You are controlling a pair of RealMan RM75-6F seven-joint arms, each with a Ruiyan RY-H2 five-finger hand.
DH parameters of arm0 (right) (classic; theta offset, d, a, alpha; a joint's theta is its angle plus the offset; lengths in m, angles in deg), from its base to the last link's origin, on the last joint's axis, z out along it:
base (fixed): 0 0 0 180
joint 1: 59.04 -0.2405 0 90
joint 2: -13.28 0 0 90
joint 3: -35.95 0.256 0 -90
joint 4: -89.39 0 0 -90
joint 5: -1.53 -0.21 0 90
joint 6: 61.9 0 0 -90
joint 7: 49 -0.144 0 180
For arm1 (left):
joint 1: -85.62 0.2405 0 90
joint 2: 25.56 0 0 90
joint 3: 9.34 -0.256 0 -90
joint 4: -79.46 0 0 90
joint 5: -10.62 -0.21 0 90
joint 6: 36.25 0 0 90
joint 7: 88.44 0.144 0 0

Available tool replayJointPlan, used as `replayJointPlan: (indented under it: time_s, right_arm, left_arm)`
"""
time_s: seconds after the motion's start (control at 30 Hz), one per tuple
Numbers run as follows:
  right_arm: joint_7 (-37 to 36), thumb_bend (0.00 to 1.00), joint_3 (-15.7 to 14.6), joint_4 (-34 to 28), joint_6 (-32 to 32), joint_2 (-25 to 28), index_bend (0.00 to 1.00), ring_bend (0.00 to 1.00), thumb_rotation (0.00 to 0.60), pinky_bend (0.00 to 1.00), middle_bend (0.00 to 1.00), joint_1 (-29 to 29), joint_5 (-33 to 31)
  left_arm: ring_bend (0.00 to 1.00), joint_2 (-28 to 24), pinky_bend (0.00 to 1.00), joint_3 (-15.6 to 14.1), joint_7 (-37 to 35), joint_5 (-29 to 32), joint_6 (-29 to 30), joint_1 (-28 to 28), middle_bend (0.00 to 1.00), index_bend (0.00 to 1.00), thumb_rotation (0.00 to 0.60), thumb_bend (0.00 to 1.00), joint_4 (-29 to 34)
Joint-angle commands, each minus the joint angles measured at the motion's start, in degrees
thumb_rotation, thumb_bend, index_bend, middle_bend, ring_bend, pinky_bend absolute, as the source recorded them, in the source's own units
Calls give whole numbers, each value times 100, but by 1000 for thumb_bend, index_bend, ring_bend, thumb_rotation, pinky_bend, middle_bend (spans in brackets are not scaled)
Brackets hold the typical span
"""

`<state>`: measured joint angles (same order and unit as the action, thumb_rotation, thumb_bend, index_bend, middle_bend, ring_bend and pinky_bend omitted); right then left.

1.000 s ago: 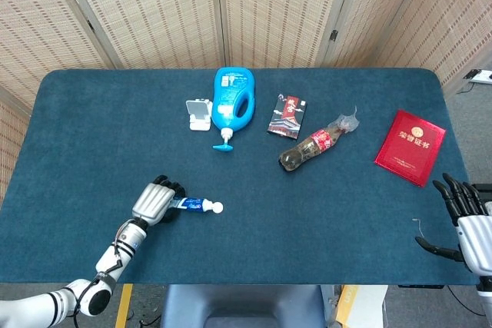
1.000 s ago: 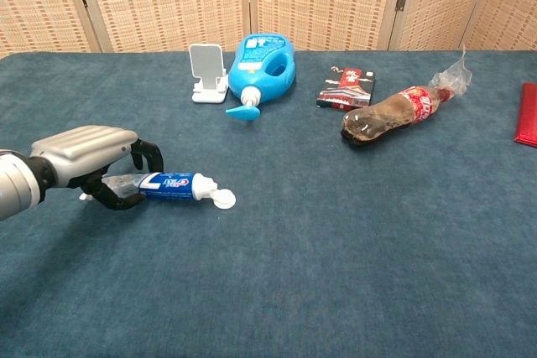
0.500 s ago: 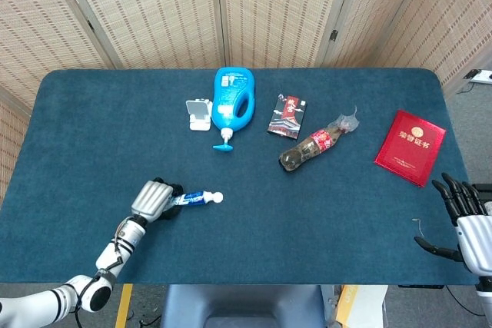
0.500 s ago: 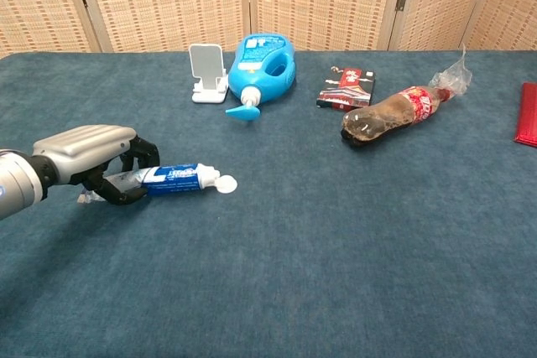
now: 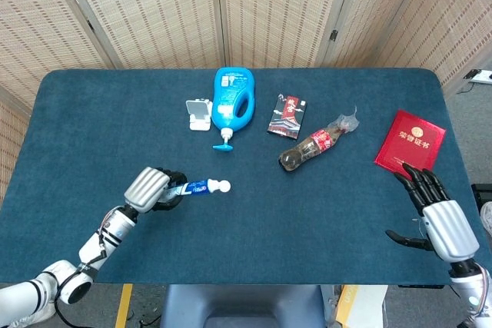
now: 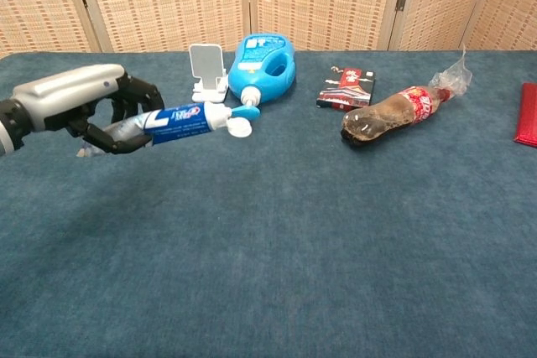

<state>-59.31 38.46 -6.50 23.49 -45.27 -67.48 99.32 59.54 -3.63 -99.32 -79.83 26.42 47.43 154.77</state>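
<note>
Blue felt table (image 5: 92, 113), wicker screens behind. Left hand (image 5: 148, 189) grips toothpaste tube (image 5: 201, 187) by its tail, lifted off the table, cap pointing toward cola bottle (image 5: 311, 146). Right hand (image 5: 437, 217) spread, holding nothing, well right of cola bottle, near red booklet (image 5: 410, 147). Blue detergent jug (image 5: 233, 97) left of cola bottle.
</note>
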Motion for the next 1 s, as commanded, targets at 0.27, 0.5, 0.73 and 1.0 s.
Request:
replayJointPlan:
  time_s: [0.27, 0.5, 0.73, 1.0]
  right_arm:
    - [170, 0, 502, -503, -896, -80, 0, 0, 536, 0, 0, -1107, 229]
    - [433, 0, 820, -596, -1250, -519, 0, 0, 537, 0, 0, -1677, 175]
    - [746, 0, 930, -652, -1500, -935, 0, 0, 536, 0, 0, -2088, 91]
    - [840, 0, 957, -648, -1619, -1159, 0, 0, 535, 0, 0, -2377, 59]
  left_arm:
    - [709, -555, 592, 119, -473, -319, 105, -362, 785, 717, 600, 543, 1220]
    - [715, -680, 591, 231, -656, -173, -71, -519, 791, 723, 600, 545, 1667]
    - [717, -712, 591, 293, -692, 8, -219, -632, 792, 724, 600, 549, 1932]
    - [719, -760, 588, 380, -942, 170, -304, -722, 795, 726, 600, 550, 2048]
